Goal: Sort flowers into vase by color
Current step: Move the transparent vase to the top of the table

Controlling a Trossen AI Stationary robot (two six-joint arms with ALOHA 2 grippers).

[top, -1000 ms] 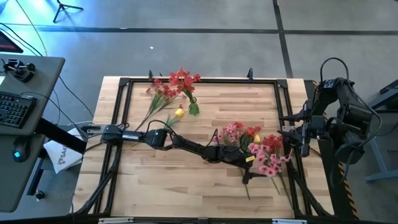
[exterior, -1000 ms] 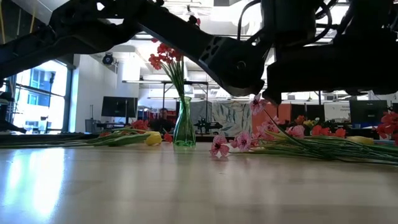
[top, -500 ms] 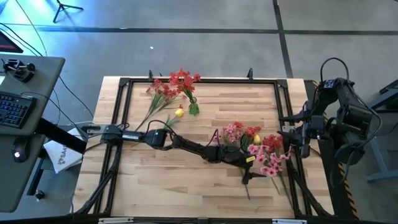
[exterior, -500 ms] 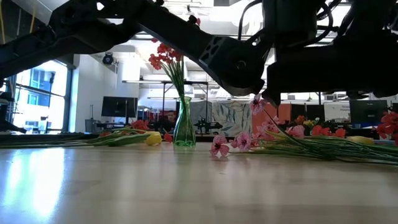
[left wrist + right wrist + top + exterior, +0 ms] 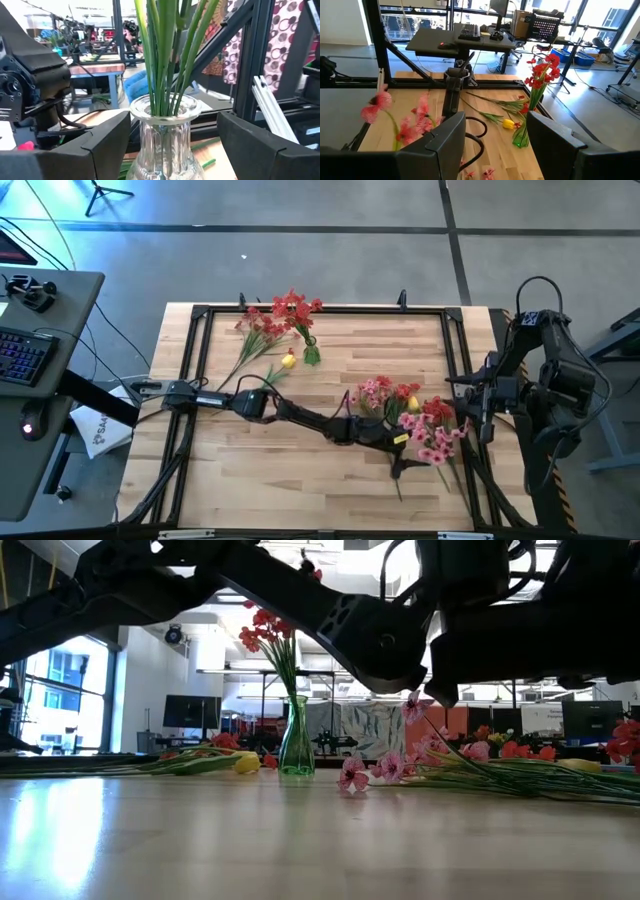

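In the left wrist view, a clear glass vase (image 5: 165, 135) stands upright and holds several green stems (image 5: 167, 55). My left gripper (image 5: 170, 150) is open, with one finger on each side of the vase and a gap on both sides. In the high view that gripper (image 5: 398, 465) sits under the pink blooms (image 5: 432, 440) near the table's right side, and the blooms hide the clear vase. A green vase (image 5: 311, 353) with red flowers (image 5: 292, 308) stands near the far edge. My right gripper (image 5: 495, 145) is open and holds nothing, at the right edge (image 5: 478, 402).
Loose red sprays (image 5: 258, 330) and a yellow bloom (image 5: 288, 361) lie left of the green vase. A pink spray (image 5: 375, 391), a yellow bloom (image 5: 412, 401) and red blooms (image 5: 440, 411) lie around the left gripper. A black frame (image 5: 320, 310) rims the table. Bare wood lies near the left corner (image 5: 260, 480).
My right arm has shifted a little toward the table's near edge, and its gripper has stayed open. The flowers and both vases stand as they did.
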